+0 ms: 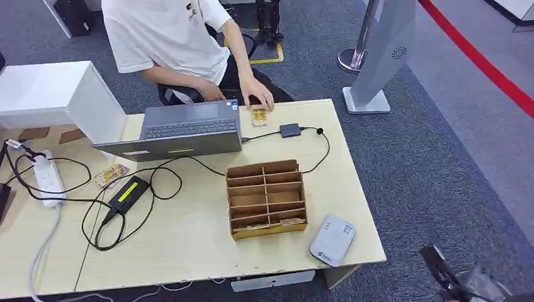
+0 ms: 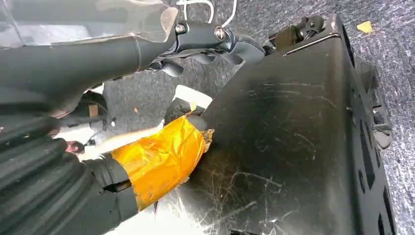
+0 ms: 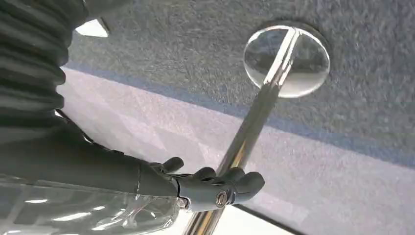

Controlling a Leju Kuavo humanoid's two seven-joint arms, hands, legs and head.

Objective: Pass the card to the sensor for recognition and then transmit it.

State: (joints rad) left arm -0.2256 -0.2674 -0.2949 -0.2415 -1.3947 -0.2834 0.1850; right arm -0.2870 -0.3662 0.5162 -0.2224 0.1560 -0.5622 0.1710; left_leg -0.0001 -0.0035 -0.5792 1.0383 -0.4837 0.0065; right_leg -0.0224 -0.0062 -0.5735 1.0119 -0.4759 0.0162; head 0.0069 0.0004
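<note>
My right hand [image 3: 215,188] hangs curled, holding nothing; my left hand [image 2: 210,41] likewise. A person's hand [image 1: 258,94] reaches the edge of the card [image 1: 259,116] beside the laptop [image 1: 182,129].

The head camera looked forward and down from high on the robot onto the bench [image 1: 189,251] and the grey carpet [image 1: 441,157] beyond. Each wrist camera sat close behind its own hand, the left hand [image 2: 195,44] and the right hand [image 3: 215,188], both facing the carpeted floor. All three views shared that carpet.
</note>
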